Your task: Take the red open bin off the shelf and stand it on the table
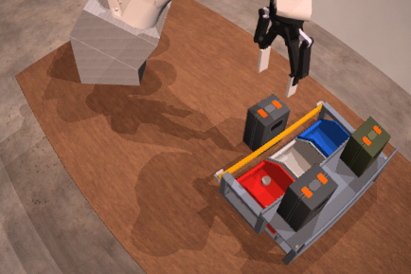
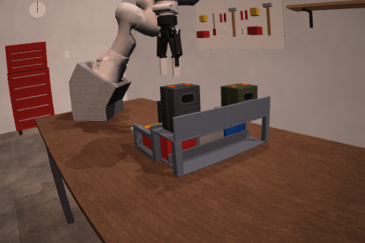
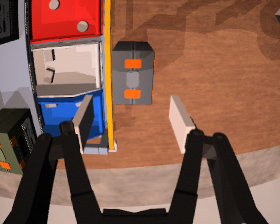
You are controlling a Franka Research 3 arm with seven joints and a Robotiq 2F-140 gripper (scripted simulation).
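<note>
Approach step: the gripper, jaws parted and empty, hangs high at twelve o'clock of the shelf; next, descend toward the dark case on the table at eleven o'clock.

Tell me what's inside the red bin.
The wrist view shows two small grey round parts lying in the red bin, one near its back and one near its front. The top view shows only one; a dark case on the shelf covers the bin's rear.

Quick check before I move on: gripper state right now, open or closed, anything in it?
Gripper: open, fingers partly spread, holding nothing; it hangs in the air above the table, away from the red bin.
</note>
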